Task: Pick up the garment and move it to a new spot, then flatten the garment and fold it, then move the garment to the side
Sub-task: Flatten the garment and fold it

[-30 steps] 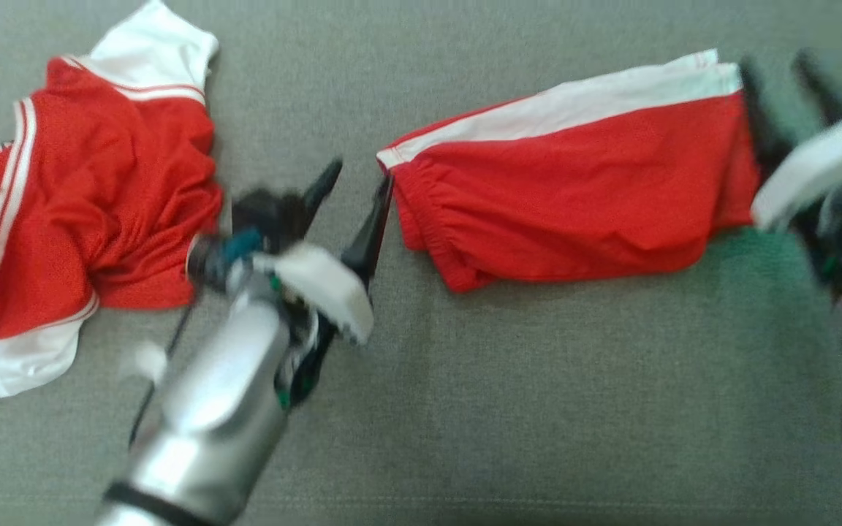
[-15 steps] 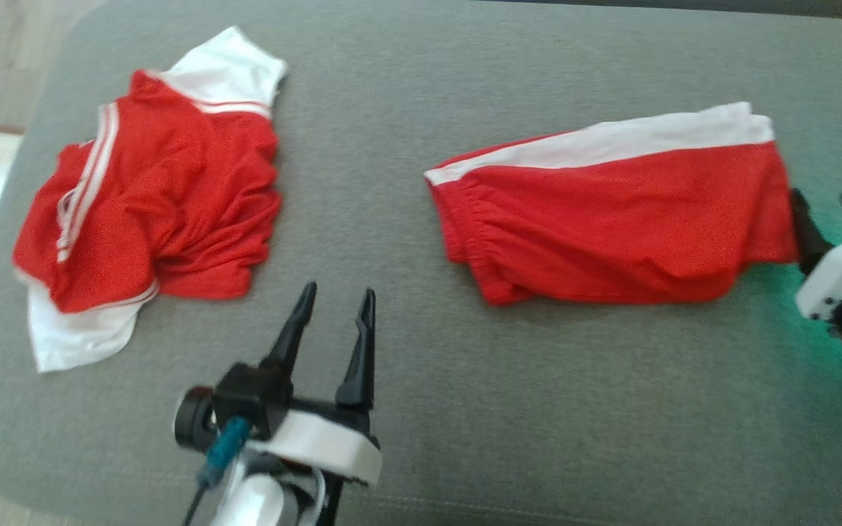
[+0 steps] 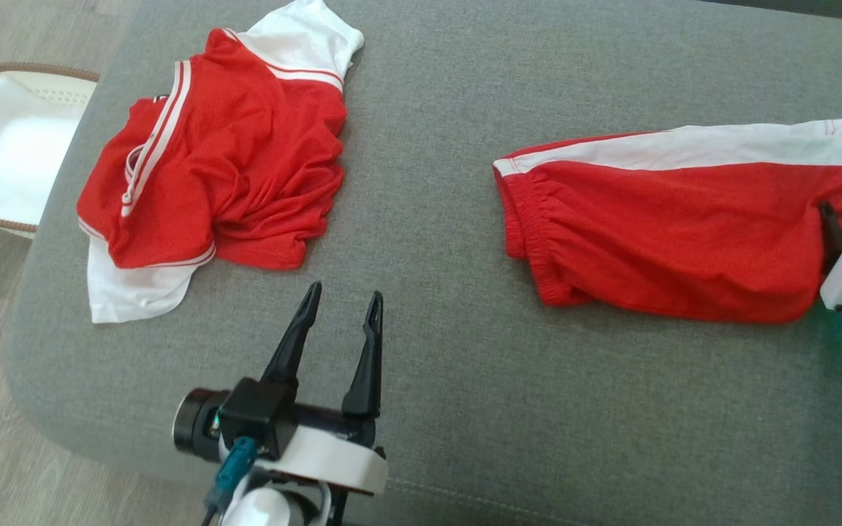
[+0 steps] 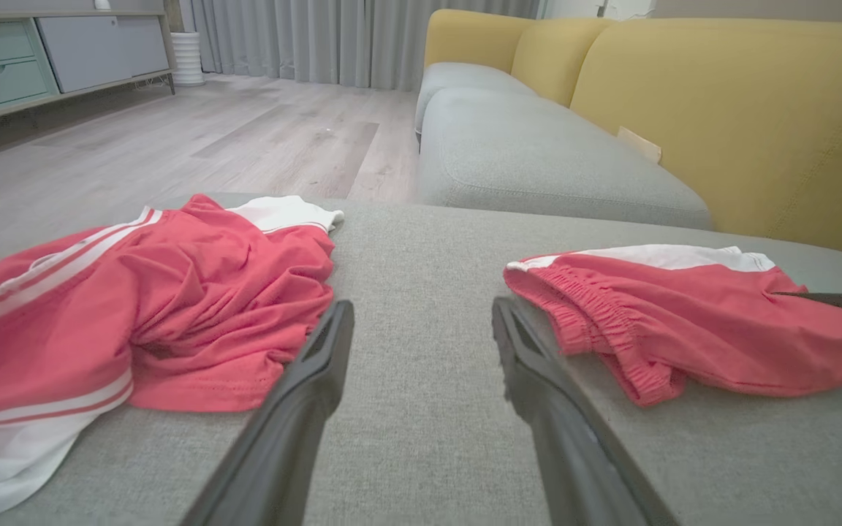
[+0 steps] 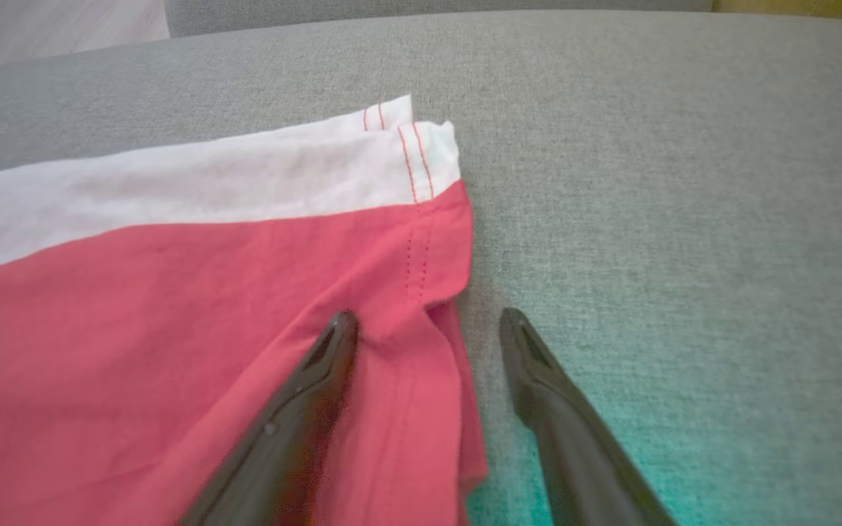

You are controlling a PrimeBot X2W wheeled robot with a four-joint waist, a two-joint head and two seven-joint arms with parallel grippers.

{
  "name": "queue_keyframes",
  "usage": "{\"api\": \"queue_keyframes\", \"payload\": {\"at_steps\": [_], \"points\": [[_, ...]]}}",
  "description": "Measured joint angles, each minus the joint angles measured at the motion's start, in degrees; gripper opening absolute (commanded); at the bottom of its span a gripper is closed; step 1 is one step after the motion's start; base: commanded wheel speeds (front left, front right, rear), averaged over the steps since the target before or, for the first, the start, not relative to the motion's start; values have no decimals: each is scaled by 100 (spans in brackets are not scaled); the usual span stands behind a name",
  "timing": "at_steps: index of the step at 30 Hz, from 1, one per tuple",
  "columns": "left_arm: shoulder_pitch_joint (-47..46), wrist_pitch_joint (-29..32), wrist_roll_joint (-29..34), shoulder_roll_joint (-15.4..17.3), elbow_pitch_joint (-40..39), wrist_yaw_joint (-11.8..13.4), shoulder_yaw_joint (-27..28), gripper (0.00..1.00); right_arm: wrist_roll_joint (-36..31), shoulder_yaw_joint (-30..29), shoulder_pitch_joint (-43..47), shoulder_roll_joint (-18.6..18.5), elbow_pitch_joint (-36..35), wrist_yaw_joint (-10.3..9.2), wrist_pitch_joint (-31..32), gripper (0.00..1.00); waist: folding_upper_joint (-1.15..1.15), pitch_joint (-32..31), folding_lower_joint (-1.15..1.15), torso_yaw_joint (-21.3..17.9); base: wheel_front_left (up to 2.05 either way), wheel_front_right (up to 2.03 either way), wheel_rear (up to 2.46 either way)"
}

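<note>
Now that the left tool (image 3: 345, 292) has backed off the folded red white-striped fabric shorts (image 3: 677, 241), it and the right tool (image 5: 428, 318) gape released; shorts lie crosswise, waistband leftward

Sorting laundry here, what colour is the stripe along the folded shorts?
White stripe on red shorts; clearest in the head view.

The left gripper (image 3: 344, 292) pulls well clear of the waistband of the red shorts (image 3: 684, 234); the right gripper (image 5: 428, 316) shifts along their hem, one finger now over the fabric.
</note>
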Motion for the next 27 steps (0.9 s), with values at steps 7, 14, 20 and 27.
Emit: {"api": "queue_keyframes", "payload": {"at_steps": [7,14,20,27], "points": [[81,0,102,-3,20,2,51,100,156,152,-86,75,9,0,46,0,0,18,0,-62,0,0,0],[90,0,105,-7,78,4,147,100,191,167,-104,-9,198,0,-96,0,0,-64,0,-306,0,0,0],[91,0,105,-8,98,-2,218,100,-74,171,-132,-416,433,0,-218,0,0,-144,0,-695,0,0,0],[85,0,101,-8,186,-9,205,100,-364,278,-510,-510,400,0,-232,0,0,-215,0,-1062,0,0,0]]}}
